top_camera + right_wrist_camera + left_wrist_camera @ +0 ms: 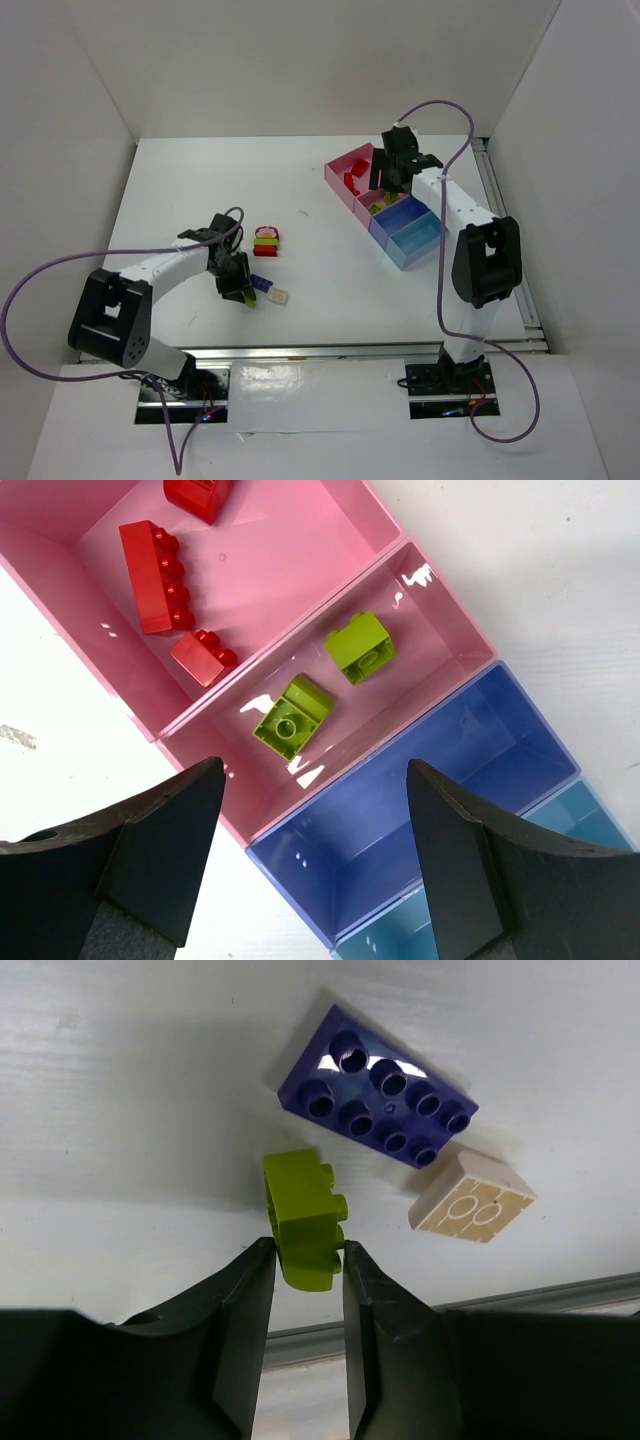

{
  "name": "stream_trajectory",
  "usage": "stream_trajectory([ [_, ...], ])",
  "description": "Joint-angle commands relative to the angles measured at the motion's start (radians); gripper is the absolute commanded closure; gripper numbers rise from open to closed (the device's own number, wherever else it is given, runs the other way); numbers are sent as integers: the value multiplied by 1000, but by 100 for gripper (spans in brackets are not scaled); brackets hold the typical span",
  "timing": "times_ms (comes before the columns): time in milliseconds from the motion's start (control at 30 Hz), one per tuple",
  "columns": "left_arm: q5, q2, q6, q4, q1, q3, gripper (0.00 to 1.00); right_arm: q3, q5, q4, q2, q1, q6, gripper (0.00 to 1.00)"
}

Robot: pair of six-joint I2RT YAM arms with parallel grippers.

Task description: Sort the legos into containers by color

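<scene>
Your left gripper (305, 1260) is clamped narrowly onto the lime brick (300, 1210) on the table (120, 1080). In that wrist view the purple brick (378, 1098) lies at its 1 o'clock and the beige brick (472, 1198) at 3 o'clock. Your right gripper (315, 810) hangs wide open and empty over the containers (440, 780).

1. Containers (400, 800) first: four boxes joined in a row. That's two pink, one blue, one light blue.
2. Red bricks (155, 575): three in the end pink box, plus one more red piece (264, 251) lying loose. Four in all.
3. Lime green bricks (360, 648): two in the second pink box, a third lime green brick (305, 1220) outside, and what looks like a fourth lime piece (266, 241), too small to be sure.
4. Purple brick (378, 1085): just one, with eight studs.
5. Beige brick (470, 1200): one.
6. Red-white round piece (267, 232): one.
</scene>
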Motion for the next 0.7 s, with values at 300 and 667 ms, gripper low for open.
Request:
stream_trajectory([
  [300, -30, 16, 82, -153, -89, 308, 81, 5, -47, 26, -68, -60, -6, 20],
  [667, 323, 295, 76, -22, -174, 786, 96, 15, 39, -3, -155, -83, 21, 20],
])
